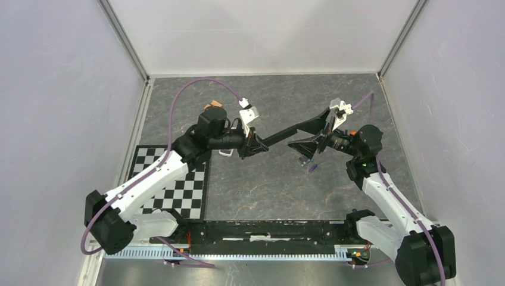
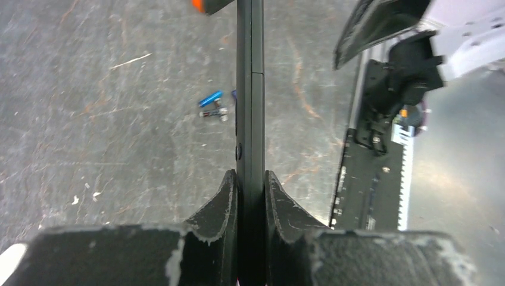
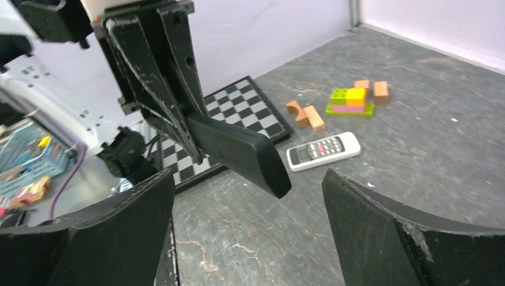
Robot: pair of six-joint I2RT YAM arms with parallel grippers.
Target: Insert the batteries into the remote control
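Observation:
My left gripper (image 2: pixel 251 176) is shut on a long slim black bar (image 2: pixel 250 89) and holds it out over the table toward the right arm. My right gripper (image 3: pixel 247 179) is open, with the bar's free end (image 3: pixel 262 167) hanging between and ahead of its fingers, untouched. The white remote control (image 3: pixel 323 151) lies face up on the table beyond the bar, also seen as the remote control (image 1: pixel 225 153) under the left wrist. The batteries (image 2: pixel 210 98), one bright blue with a darker one beside it, lie on the table below the bar, the batteries (image 1: pixel 312 167) under the right gripper (image 1: pixel 296 136).
A checkerboard (image 3: pixel 244 107) lies at the left front, the checkerboard (image 1: pixel 178 182) beside the left arm. Coloured toy bricks (image 3: pixel 351 100) and small wooden blocks (image 3: pixel 306 116) sit behind the remote. White walls close in the table on three sides.

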